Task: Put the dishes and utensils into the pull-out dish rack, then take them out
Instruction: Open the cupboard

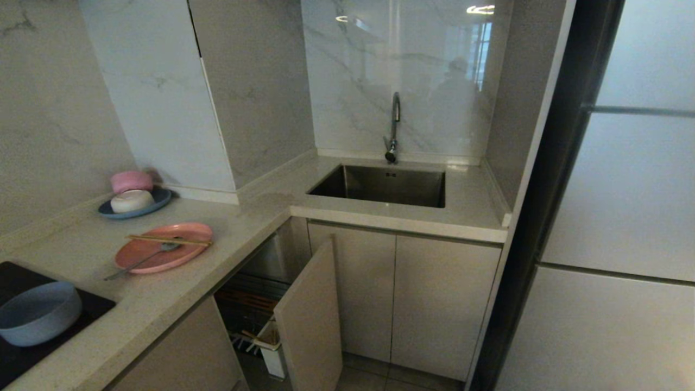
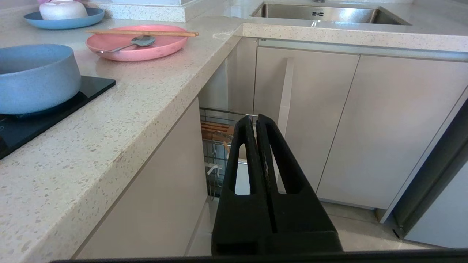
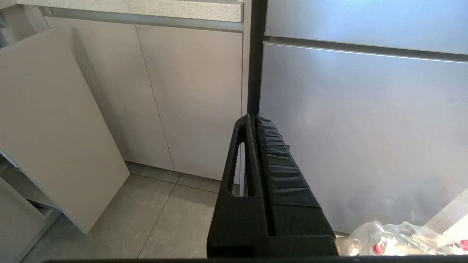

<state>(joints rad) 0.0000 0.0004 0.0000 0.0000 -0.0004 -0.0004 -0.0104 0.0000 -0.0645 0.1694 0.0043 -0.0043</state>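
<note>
both black grippers, left gripper [image 2: 256, 122] and right gripper [image 3: 252, 122], are pressed together and empty, parked low. loading has not begun: the salmon-pink round plate [image 1: 163, 255] sits on the counter, so the chrome wire pull-out dish rack [image 1: 247, 312] likely needs drawing out further first.

Dim, soft head view – lamp glare on backsplash [image 1: 412, 81].

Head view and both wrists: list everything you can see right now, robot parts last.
plate: 1, salmon pink, counter
chopsticks: 1 pair, light wood, across plate
spoon: 1, grey metal, on plate
bowl: 1, blue-grey, on black cooktop
dark blue plate: 1, counter corner, holds pink bowl and white bowl
dish rack: 1, chrome wire, pulled out below counter
sink: 1, steel, with faucet
left gripper: black, shut, empty
right gripper: black, shut, empty
</note>
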